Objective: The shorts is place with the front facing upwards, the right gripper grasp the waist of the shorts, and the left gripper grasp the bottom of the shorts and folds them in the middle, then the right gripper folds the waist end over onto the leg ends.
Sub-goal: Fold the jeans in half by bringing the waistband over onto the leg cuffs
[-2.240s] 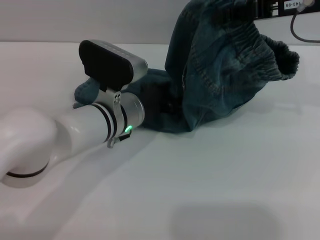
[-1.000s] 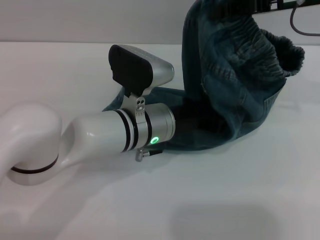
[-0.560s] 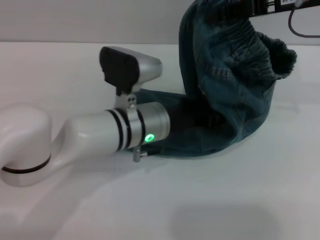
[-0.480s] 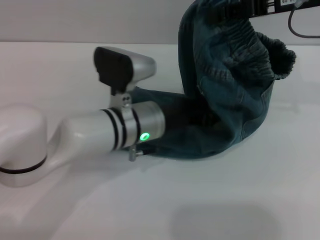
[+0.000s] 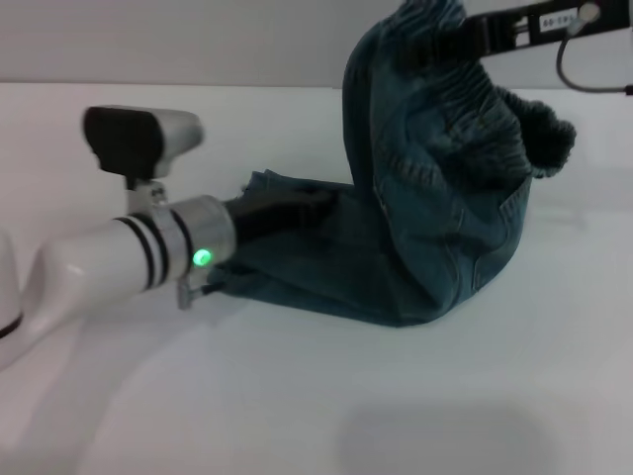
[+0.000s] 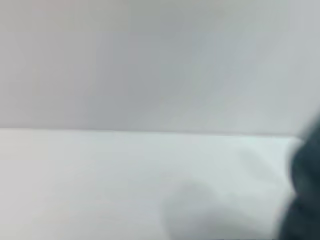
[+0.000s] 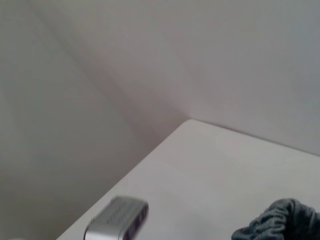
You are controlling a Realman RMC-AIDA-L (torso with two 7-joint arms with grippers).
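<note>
On the white surface point(image 5: 326, 396), the shorts point(image 5: 425, 228) serve as the landmark. To their left, the left arm reaches in low over the surface, its silver wrist showing a green ring light. The left gripper point(image 5: 297, 206) lies against the flat lower part of the shorts, at the leg ends point(image 5: 272, 188); its black fingers point(image 5: 272, 210) rest on the denim there, but whether they are apart or clamped cannot be told.

The shorts themselves lie partly flat and partly raised: the leg portion spreads on the surface, while the waist end stands upright above it, hanging in folds. The gathered waistband point(image 5: 539, 134) bunches out on the right side of the raised part.

At the top of the shorts, the right gripper point(image 5: 445, 40) comes in from the right, its black fingers pinched together on the lifted waist fabric. In the right wrist view, a piece of the ruffled waistband point(image 7: 280, 222) shows against the pale surface.
</note>
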